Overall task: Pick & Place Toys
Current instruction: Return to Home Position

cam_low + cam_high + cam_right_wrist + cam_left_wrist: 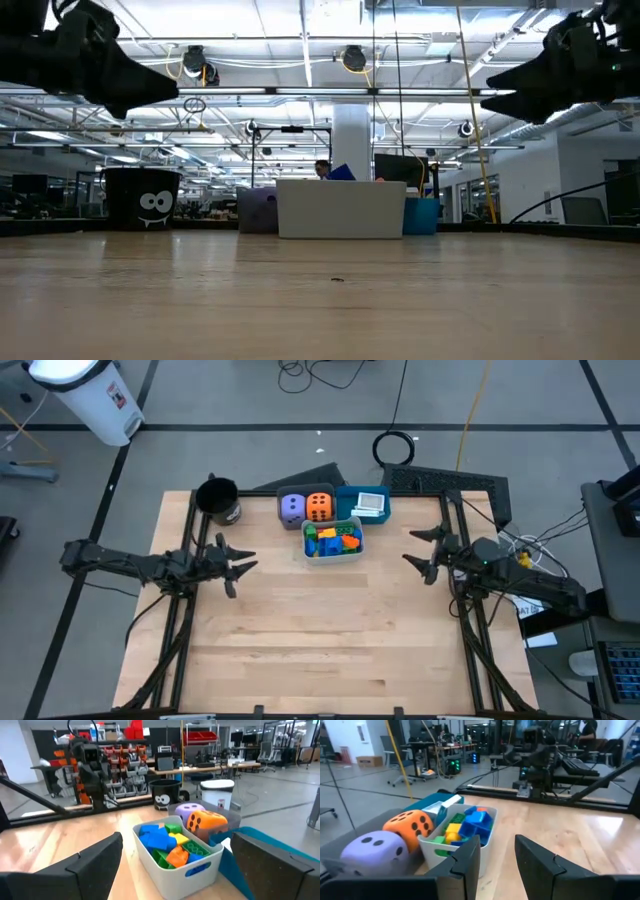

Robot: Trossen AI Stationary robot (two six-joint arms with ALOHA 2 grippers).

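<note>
Left pincer point(240, 567) and right pincer point(413, 549) hover open and empty at opposite desk point(320, 630) edges, seemingly parked because sorting looks done: blocks point(333, 540) fill the grey bin point(335, 558), dice point(319, 506) just beside it, cards point(371, 503) in the blue bin point(347, 494).

Two dark jointed arms point(130, 563), left claw point(248, 560), right claw point(410, 547), matte black angular wedge-shaped fingers point(95, 865)

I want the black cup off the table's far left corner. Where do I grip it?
Likely the rim of the black cup, from straight above with the left end effector, one finger inside, one outside the wall. It stands upright, mouth open, apart from the bins, so the top is free.
</note>
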